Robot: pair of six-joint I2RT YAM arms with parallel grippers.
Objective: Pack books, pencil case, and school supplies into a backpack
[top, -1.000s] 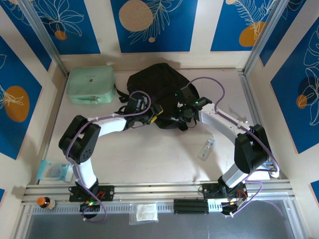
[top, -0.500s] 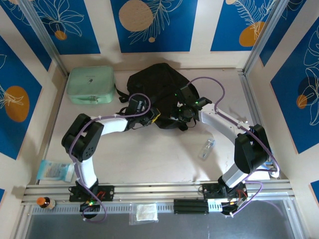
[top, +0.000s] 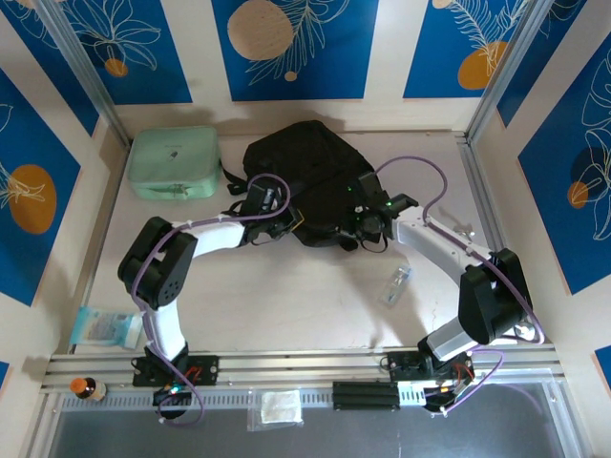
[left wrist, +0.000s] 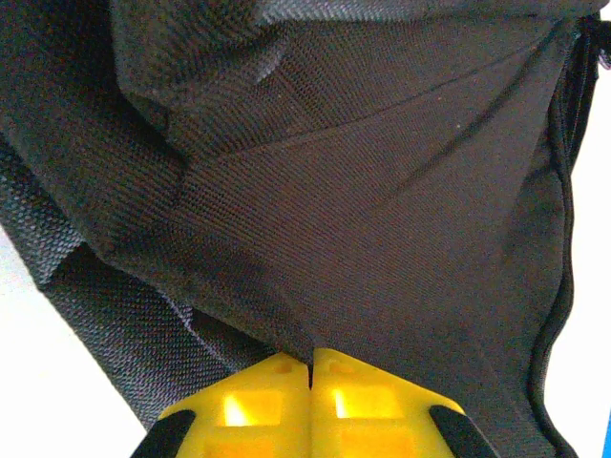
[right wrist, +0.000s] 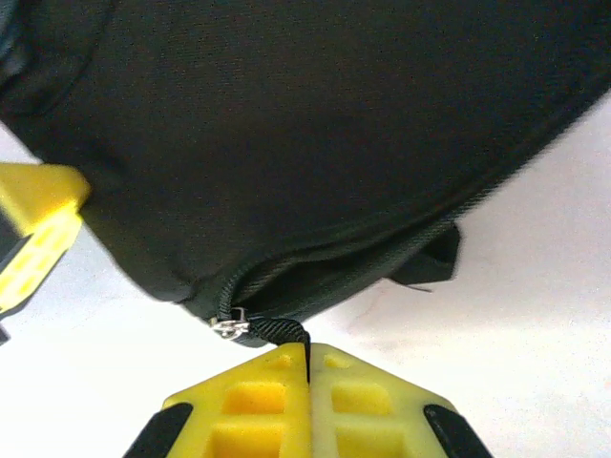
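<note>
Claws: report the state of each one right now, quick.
Left claw: closed, pinching a fold of the backpack fabric.
Right claw: closed on the backpack's black zipper pull.

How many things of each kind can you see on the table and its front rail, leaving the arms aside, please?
backpack: 1
green zip case: 1
light blue packet: 1
clear plastic piece: 1
small bottle: 1
white packet: 1
Total: 6
</note>
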